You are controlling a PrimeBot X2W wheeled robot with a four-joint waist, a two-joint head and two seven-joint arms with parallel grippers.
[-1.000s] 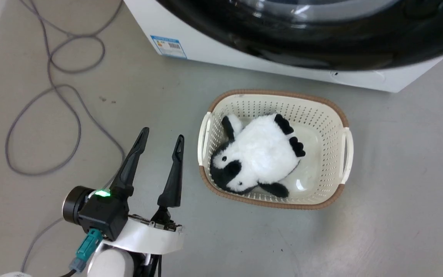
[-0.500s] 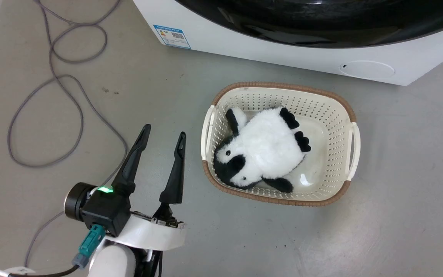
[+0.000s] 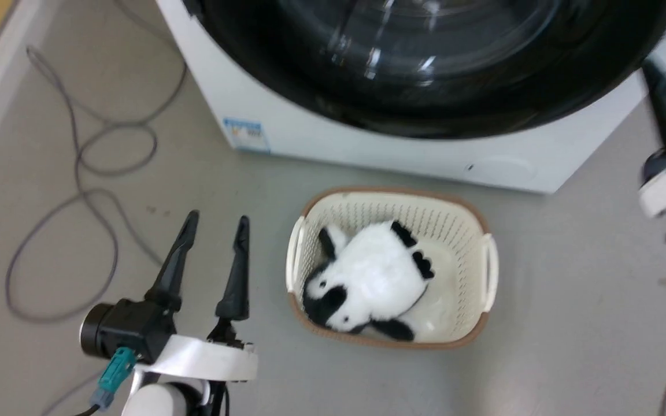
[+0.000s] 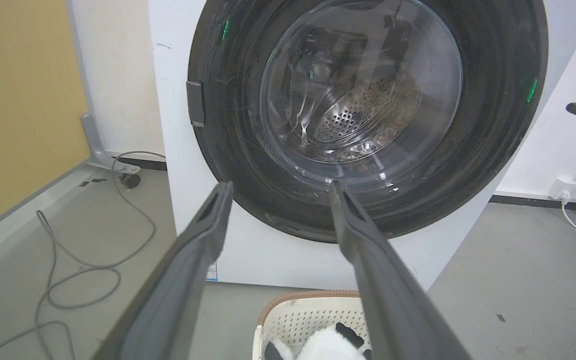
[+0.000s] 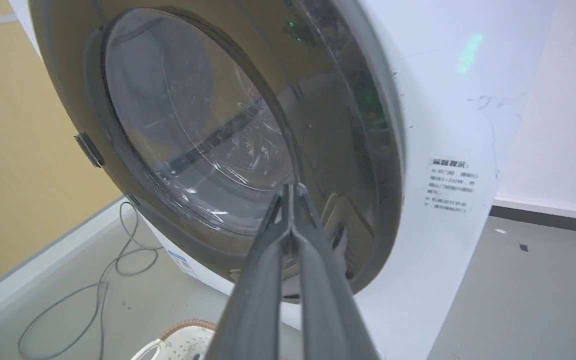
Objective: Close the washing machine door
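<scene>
The washing machine door (image 3: 425, 69) is round, glossy black with a clear glass bowl (image 4: 358, 90), and lies against the front of the white washing machine (image 3: 310, 138). I cannot tell whether it is latched. My right gripper (image 5: 290, 192) is shut on nothing, its tips just before the door's (image 5: 193, 125) lower right rim; whether they touch it is unclear. In the head view the right gripper (image 3: 654, 75) is blurred at the right edge. My left gripper (image 3: 217, 219) is open, low over the floor and well away from the door, with its fingers (image 4: 208, 235) pointing at the door.
A cream laundry basket (image 3: 489, 271) holding a black and white plush toy (image 3: 367, 277) stands on the grey floor right in front of the machine. Grey cable loops (image 3: 96, 173) lie to the left. A yellow wall (image 4: 18, 100) runs along the left.
The head camera has tilted up, so more of the door and machine shows. My right gripper, out of view half a second ago, shows at the right edge. The left gripper stays open.
</scene>
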